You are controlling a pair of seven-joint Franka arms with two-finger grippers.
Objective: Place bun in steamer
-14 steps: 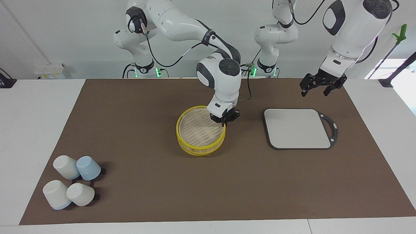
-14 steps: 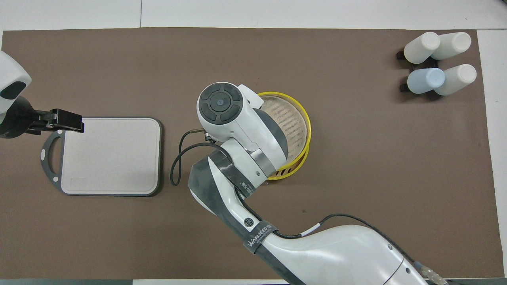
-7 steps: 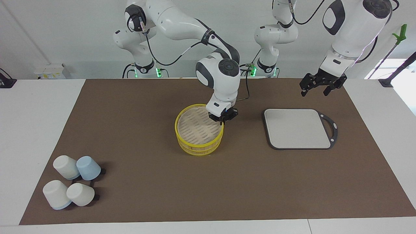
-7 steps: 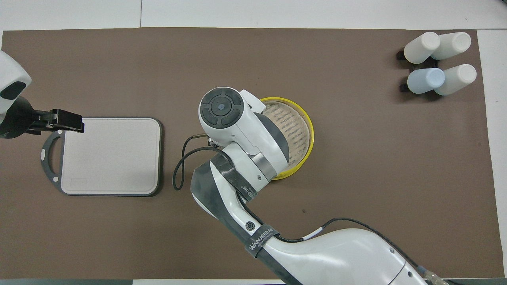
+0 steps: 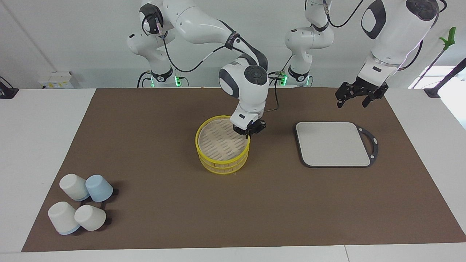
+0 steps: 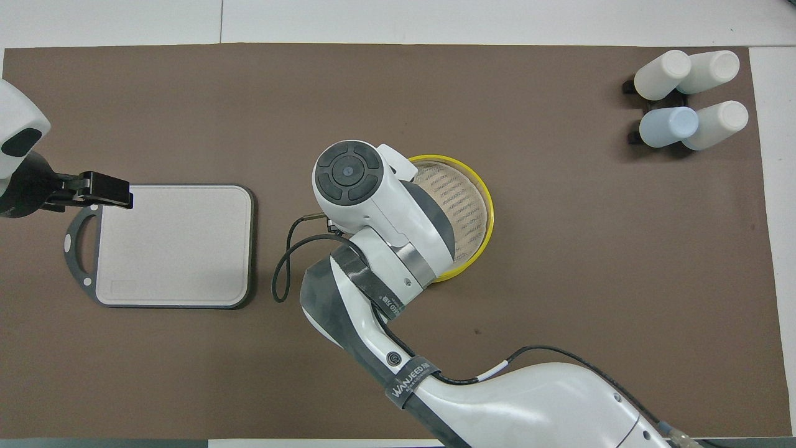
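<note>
Gripping the steamer [image 5: 222, 146] lid's rim, right gripper [image 5: 249, 134] is pinched shut; left gripper [image 5: 357, 97] waits spread above the grey board [image 5: 333, 143].

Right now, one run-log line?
right hand: shut on steamer lid rim | left hand: open, waiting over mat | bun: unseen

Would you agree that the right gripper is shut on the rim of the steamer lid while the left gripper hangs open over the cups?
Not quite: the left gripper hangs open near the grey board's corner, at the left arm's end of the table, not over the cups; the facing view shows this. The right gripper is indeed shut on the rim of the steamer lid.
</note>
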